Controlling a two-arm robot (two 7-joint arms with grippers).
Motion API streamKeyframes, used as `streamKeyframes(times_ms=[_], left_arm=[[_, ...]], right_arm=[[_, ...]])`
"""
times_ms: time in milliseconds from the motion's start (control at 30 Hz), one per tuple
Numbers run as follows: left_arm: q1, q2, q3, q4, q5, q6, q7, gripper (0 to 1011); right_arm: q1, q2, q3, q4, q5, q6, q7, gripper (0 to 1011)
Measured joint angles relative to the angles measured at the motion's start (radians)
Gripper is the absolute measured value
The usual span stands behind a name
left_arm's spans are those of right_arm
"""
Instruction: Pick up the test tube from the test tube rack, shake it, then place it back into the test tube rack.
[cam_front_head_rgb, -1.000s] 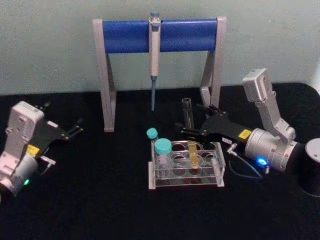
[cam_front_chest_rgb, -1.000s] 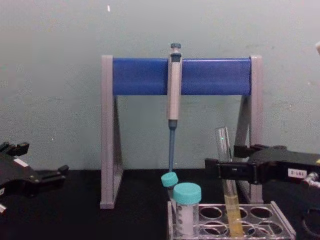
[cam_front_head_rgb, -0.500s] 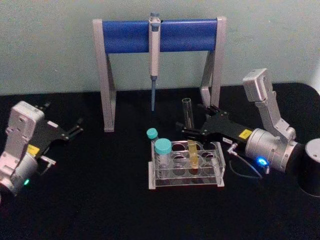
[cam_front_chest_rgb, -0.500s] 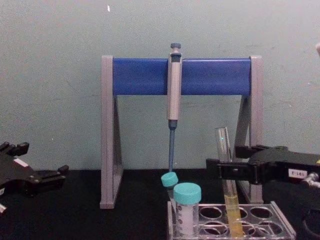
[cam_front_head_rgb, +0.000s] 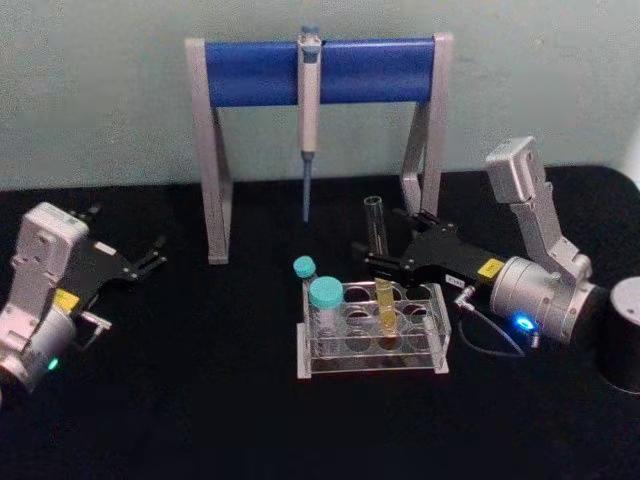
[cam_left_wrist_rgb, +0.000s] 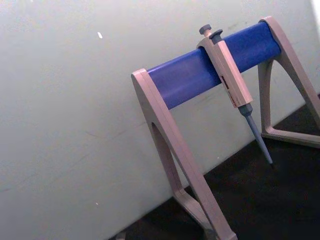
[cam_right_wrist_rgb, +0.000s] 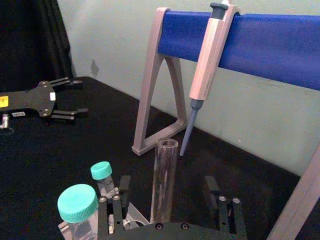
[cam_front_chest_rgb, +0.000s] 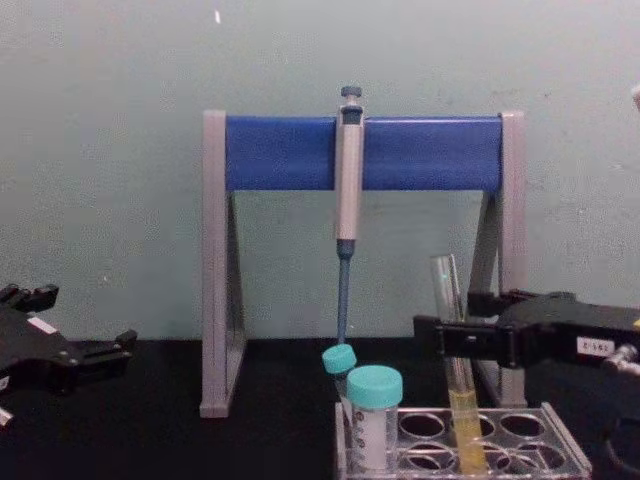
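Note:
The test tube stands upright in a back hole of the clear test tube rack, with yellow liquid at its bottom. My right gripper reaches in from the right at the tube's mid-height and is open. One finger lies on each side of the glass, with a gap to each. The chest view shows the same gripper level with the tube above the rack. At the far left of the table, my left gripper rests open and holds nothing.
Two teal-capped tubes stand at the rack's left end. Behind the rack rises a grey-and-blue pipette stand with a pipette hanging from its bar. A dark cylinder sits at the right edge.

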Motion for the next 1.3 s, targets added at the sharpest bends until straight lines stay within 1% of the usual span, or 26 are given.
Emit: streamKeyframes(times_ms=[33, 133, 167, 233, 267, 333, 433, 467, 567, 600, 633, 667, 700, 767, 867, 1300], left_arm=[[0.0, 0.0, 0.0, 0.0, 0.0, 0.0, 0.0, 1001], [0.0, 0.0, 0.0, 0.0, 0.0, 0.0, 0.0, 1001], [0.0, 0.0, 0.0, 0.0, 0.0, 0.0, 0.0, 1001], [0.0, 0.0, 0.0, 0.0, 0.0, 0.0, 0.0, 1001], [0.0, 0.0, 0.0, 0.0, 0.0, 0.0, 0.0, 1001], [0.0, 0.0, 0.0, 0.0, 0.0, 0.0, 0.0, 1001], [0.0, 0.0, 0.0, 0.0, 0.0, 0.0, 0.0, 1001], [0.0, 0.0, 0.0, 0.0, 0.0, 0.0, 0.0, 1001], [0.0, 0.0, 0.0, 0.0, 0.0, 0.0, 0.0, 1001], [0.0, 0.0, 0.0, 0.0, 0.0, 0.0, 0.0, 1001], [0.0, 0.0, 0.0, 0.0, 0.0, 0.0, 0.0, 1001], [0.0, 0.0, 0.0, 0.0, 0.0, 0.0, 0.0, 1001], [0.0, 0.0, 0.0, 0.0, 0.0, 0.0, 0.0, 1001], [0.0, 0.0, 0.0, 0.0, 0.0, 0.0, 0.0, 1001], [0.0, 0.0, 0.0, 0.0, 0.0, 0.0, 0.0, 1001], [0.0, 0.0, 0.0, 0.0, 0.0, 0.0, 0.0, 1002]], right_arm=[[0.0, 0.0, 0.0, 0.0, 0.0, 0.0, 0.0, 914], [0.0, 0.0, 0.0, 0.0, 0.0, 0.0, 0.0, 868], [0.0, 0.0, 0.0, 0.0, 0.0, 0.0, 0.0, 817], [0.0, 0.0, 0.0, 0.0, 0.0, 0.0, 0.0, 785], [0.0, 0.0, 0.0, 0.0, 0.0, 0.0, 0.0, 730], [0.0, 0.0, 0.0, 0.0, 0.0, 0.0, 0.001, 686], [0.0, 0.0, 0.0, 0.0, 0.0, 0.0, 0.001, 565], [0.0, 0.0, 0.0, 0.0, 0.0, 0.0, 0.001, 565], [0.0, 0.0, 0.0, 0.0, 0.0, 0.0, 0.001, 442], [0.0, 0.0, 0.0, 0.0, 0.0, 0.0, 0.001, 442], [0.0, 0.0, 0.0, 0.0, 0.0, 0.0, 0.001, 382], [0.0, 0.0, 0.0, 0.0, 0.0, 0.0, 0.001, 382], [0.0, 0.0, 0.0, 0.0, 0.0, 0.0, 0.001, 322], [0.0, 0.0, 0.0, 0.0, 0.0, 0.0, 0.002, 260], [0.0, 0.0, 0.0, 0.0, 0.001, 0.0, 0.002, 229], [0.0, 0.0, 0.0, 0.0, 0.001, 0.0, 0.002, 229]])
